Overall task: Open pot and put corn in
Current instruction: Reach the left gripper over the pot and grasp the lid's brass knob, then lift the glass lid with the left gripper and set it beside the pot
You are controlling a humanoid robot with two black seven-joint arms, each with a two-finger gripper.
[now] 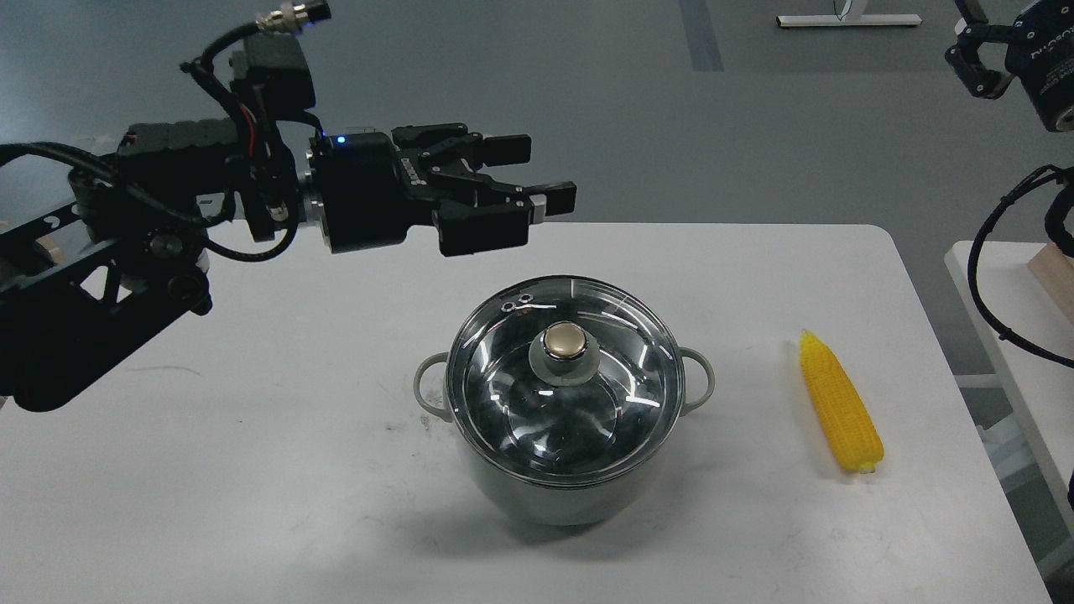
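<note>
1. Round, deep grey pot (554, 491) with shiny steel rim and two small grey loop side handles: stands upright on the white rectangular table (252, 470), near the table's middle. Taken as the landmark for all entries below.
2. Flat round glass lid (564, 394) with gold-topped knob (565, 342): seated on the pot's rim, closing it. The knob rises at the lid's centre. The pot is therefore not yet opened.
3. Bright yellow toy corn cob (839, 401), tapered, with bumpy kernel rows: lies flat on the table to the right of the pot, well apart from it, pointed end turned away from the viewer. Untouched.
4. Black two-finger left gripper (537, 180): hangs in the air behind and to the left of the pot, above lid level, fingers pointing rightward. Jaws stand partly spread with a clear gap between them; nothing is held.
5. Black right gripper (977, 63): raised far to the right of the pot, at the view's upper corner, only partly visible. Its jaws are spread wide.
6. Step in hand, by judgement: removal of the lid with the left gripper. Good practice would be to bring the jaws centred over the knob, descend until the fingers bracket its narrower neck, close firmly, lift straight up until clear of the rim, and set the lid down left of the pot, keeping the right side free for the corn.
</note>
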